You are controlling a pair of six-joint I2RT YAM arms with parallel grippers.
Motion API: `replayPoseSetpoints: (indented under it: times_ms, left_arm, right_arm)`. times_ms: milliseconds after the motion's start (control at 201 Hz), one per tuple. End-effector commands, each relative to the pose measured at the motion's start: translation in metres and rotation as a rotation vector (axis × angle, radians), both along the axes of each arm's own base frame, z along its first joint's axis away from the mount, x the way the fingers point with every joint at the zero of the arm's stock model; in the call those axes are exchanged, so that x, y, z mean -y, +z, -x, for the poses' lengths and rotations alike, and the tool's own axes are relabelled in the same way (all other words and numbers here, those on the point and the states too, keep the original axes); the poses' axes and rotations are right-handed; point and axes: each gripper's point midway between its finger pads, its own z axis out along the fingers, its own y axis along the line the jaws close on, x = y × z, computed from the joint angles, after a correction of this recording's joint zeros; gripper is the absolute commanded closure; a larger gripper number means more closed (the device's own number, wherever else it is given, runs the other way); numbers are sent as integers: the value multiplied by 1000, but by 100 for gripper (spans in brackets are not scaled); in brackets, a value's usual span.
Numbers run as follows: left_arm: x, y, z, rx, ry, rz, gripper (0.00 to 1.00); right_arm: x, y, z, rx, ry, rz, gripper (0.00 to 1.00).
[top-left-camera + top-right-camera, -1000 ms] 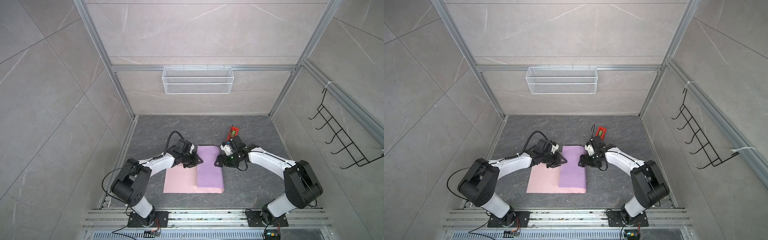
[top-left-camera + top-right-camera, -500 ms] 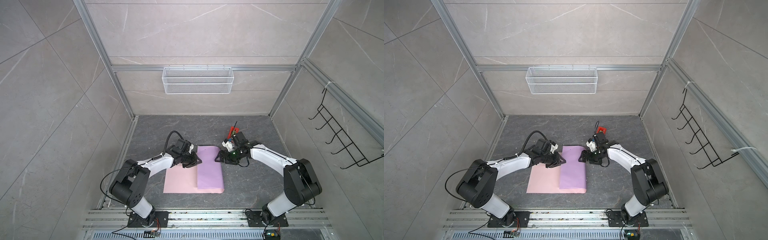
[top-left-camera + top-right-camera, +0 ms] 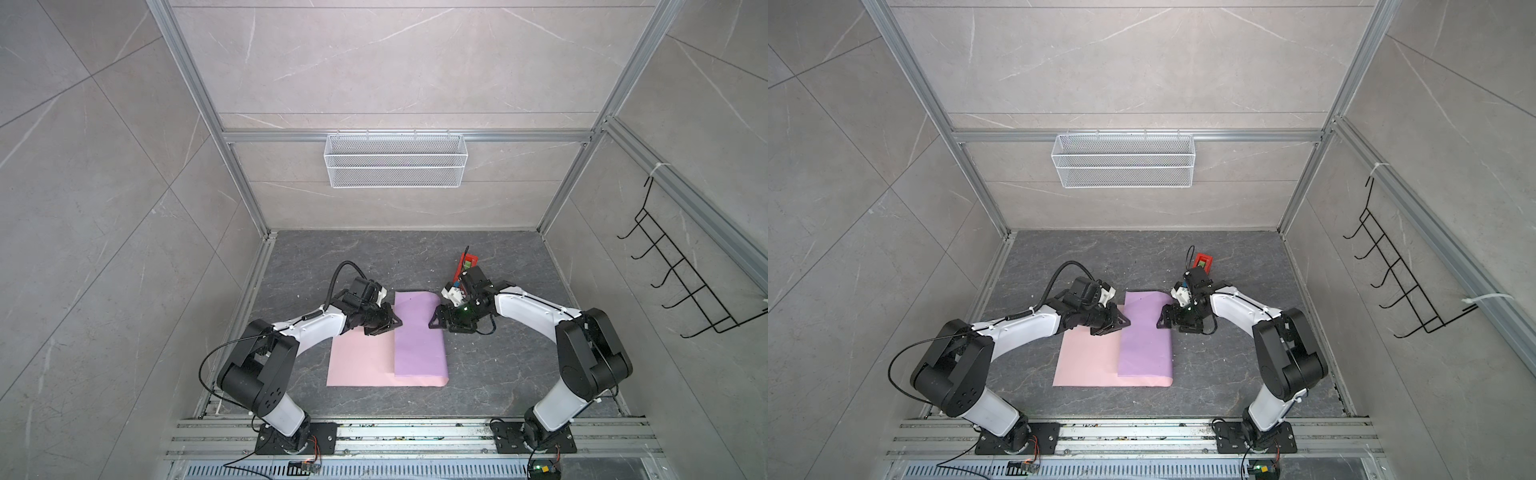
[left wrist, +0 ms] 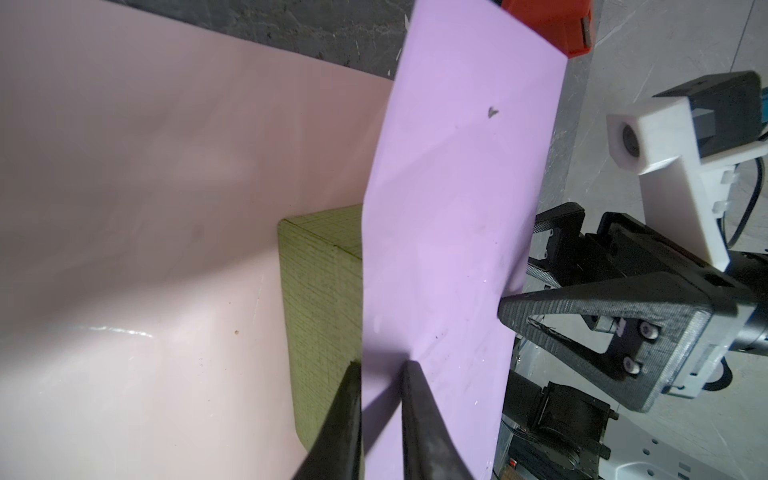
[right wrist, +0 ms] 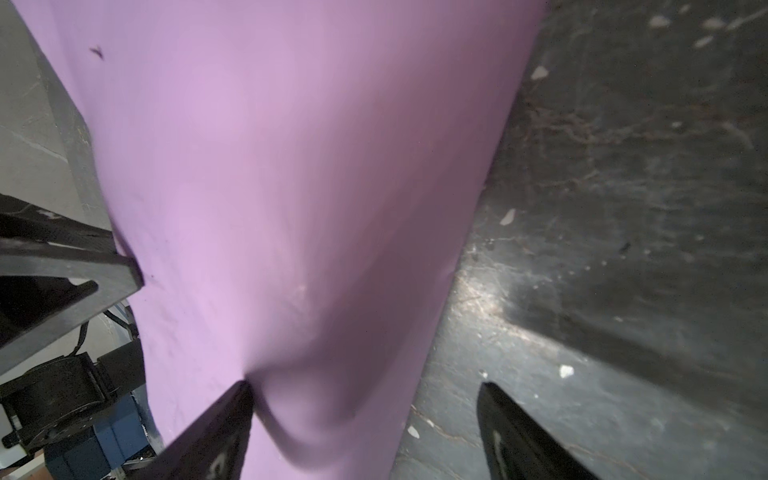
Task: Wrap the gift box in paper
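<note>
Two left gripper [image 4: 381,363] jaws narrow, astride lilac flap edge of paper [image 4: 449,208]. Olive gift box [image 4: 320,299] under flap: left wrist view only, covered in both top views. Wide right gripper [image 5: 365,384], fingertip denting flap.

Robot lab cell, aluminium frame [image 3: 274,136], tiled walls [image 3: 415,62]

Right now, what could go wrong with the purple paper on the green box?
1. The left gripper has its jaws narrowly apart astride the free edge of the paper, beside the gift box. If they miss that thin edge, the flap might unfold off the box.
2. The right gripper is open, with one finger denting the paper. Pushing harder could crease or tear it, or shove the box sideways.
</note>
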Motion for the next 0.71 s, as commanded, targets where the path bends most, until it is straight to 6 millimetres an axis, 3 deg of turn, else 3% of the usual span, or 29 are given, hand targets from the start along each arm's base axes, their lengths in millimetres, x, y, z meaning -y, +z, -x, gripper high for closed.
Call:
replayPoseSetpoints:
  times_ms: [0,179,358,513,702]
  left_arm:
    - [-14,-33,18,-92,6,-114,77]
    - [-2,-2,4,-29,41,-24,49]
    - [6,23,0,26,57,45,29]
    - [13,10,7,-8,17,25,24]
    - [20,-7,17,-50,-25,-3,30]
  right_arm:
    - [11,-16,5,-24,18,79,14]
    - [13,-26,11,-37,5,87,14]
    - [12,-32,14,-44,5,90,14]
    - [12,-32,15,-44,6,91,14]
    - [12,-30,14,-36,4,93,14]
